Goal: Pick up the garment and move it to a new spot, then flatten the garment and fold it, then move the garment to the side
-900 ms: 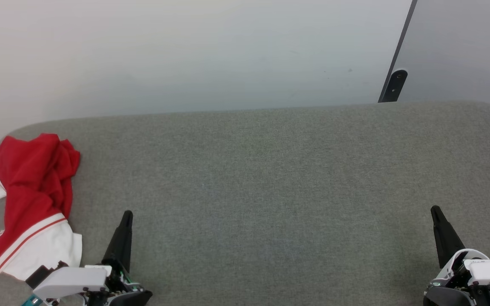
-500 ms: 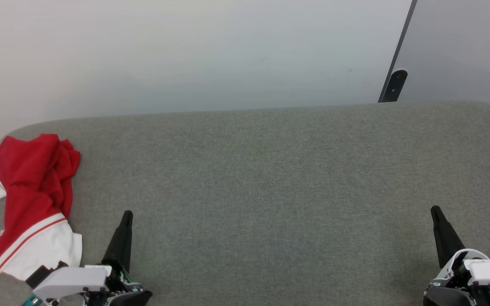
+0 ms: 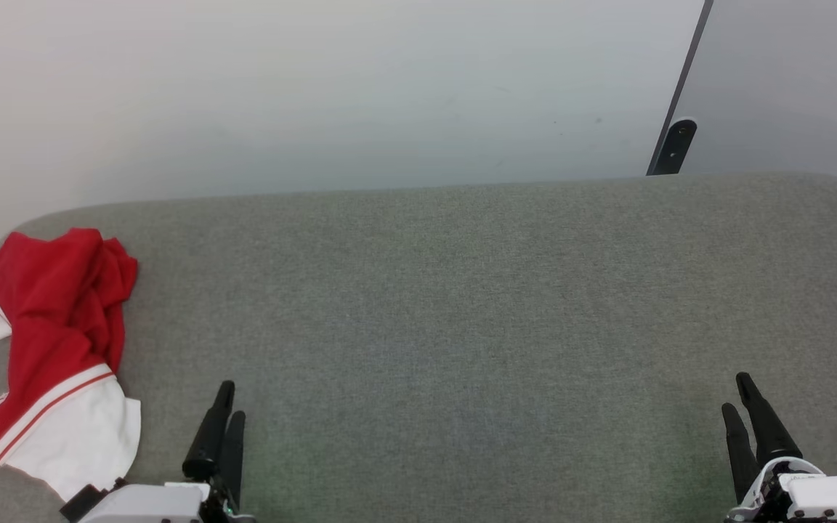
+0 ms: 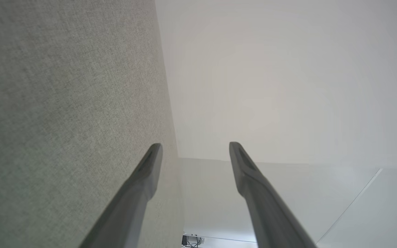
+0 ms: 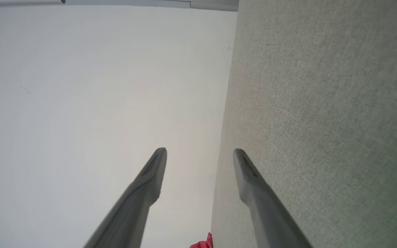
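left pincer [image 3: 232, 400] | open, empty | garment [image 3: 55, 319] crumpled near, to its left

Garment [image 3: 51, 327]: red shirt with white sleeve ends and red-white stripe trim. State: crumpled in a loose heap, unfolded. Location: left end of bench [image 3: 462, 290], on my left side.

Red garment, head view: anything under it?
The red garment lies crumpled on the gray fabric surface, at its left end. Nothing pokes out from beneath it; whatever the bunched folds cover cannot be seen.
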{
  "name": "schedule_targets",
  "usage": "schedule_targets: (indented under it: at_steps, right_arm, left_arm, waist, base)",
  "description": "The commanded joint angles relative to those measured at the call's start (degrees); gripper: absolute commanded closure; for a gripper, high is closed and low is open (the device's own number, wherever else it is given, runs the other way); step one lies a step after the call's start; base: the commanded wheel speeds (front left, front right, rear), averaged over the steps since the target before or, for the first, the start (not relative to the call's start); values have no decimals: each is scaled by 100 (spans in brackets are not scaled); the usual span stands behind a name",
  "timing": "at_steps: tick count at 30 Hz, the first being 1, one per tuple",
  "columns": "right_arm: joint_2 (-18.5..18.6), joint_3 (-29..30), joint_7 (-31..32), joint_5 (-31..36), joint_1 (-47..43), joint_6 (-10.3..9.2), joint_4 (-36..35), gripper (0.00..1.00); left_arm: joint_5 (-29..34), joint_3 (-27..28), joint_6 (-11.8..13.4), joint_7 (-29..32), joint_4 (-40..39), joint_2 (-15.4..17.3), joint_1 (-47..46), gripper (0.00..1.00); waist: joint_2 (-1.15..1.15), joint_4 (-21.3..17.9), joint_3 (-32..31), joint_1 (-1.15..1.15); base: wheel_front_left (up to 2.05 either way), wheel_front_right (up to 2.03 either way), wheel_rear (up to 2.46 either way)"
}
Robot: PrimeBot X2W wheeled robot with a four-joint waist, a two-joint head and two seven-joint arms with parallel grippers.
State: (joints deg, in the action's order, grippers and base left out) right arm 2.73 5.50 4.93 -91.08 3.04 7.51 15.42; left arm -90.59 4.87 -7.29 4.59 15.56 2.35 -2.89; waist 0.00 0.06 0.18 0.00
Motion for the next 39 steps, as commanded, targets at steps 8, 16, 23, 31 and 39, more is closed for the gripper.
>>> schedule_targets:
  at_steps: [8, 16, 23, 31, 39]
  right_arm:
    - [186, -195, -280, 867, -53, 0, -151, 0]
    - [195, -208, -435, 1750, -104, 0, -162, 0]
    - [233, -298, -532, 2683, -130, 0, -303, 0]
    - [281, -420, -605, 3640, -202, 0, -453, 0]
    - [337, -474, -711, 4490, -293, -1, -559, 0]
  left_arm:
    - [776, -181, 2, -271, -173, 147, 9, 0]
    - [1797, -165, 82, -444, -283, 97, 87, 0]
    - [2691, -162, 137, -603, -451, 52, 181, 0]
    - [3719, -297, 208, -774, -527, 48, 272, 0]
    - [4617, -451, 323, -930, -562, 94, 352, 0]
  waist:
    - [0, 15, 5, 0]
    - [0, 29, 0, 0]
    - [0, 32, -5, 0]
    - [0, 39, -9, 0]
    - [0, 40, -21, 0]
  base:
    - [0, 0, 0]
    - [0, 0, 0]
    - [0, 0, 0]
    - [0, 0, 0]
    - [0, 0, 0]
